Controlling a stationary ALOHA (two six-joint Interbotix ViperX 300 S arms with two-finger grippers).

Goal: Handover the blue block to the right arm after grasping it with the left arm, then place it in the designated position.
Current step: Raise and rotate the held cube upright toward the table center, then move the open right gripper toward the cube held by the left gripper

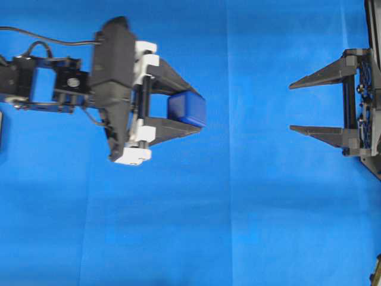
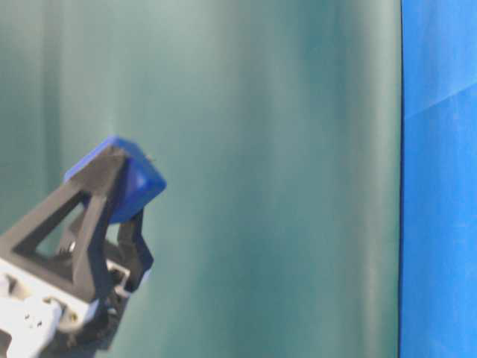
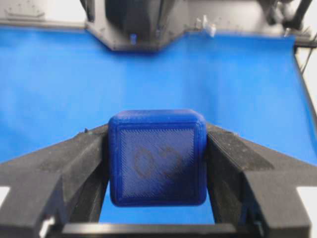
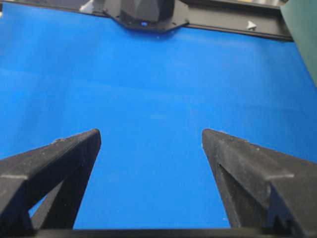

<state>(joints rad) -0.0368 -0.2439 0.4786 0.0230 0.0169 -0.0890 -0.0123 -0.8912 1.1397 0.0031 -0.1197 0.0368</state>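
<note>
The blue block is a small dark-blue cube held between the fingers of my left gripper, which has white brackets and is shut on it. The block is raised off the cloth; it shows in the table-level view and the left wrist view, where a faint embossed mark faces the camera. My right gripper is at the right edge of the overhead view. It is open wide and empty, its fingers pointing toward the block across a gap. In the right wrist view the right gripper has only cloth between its fingers.
A blue cloth covers the table. The base of the other arm stands at the far edge in the left wrist view. A green backdrop fills the table-level view.
</note>
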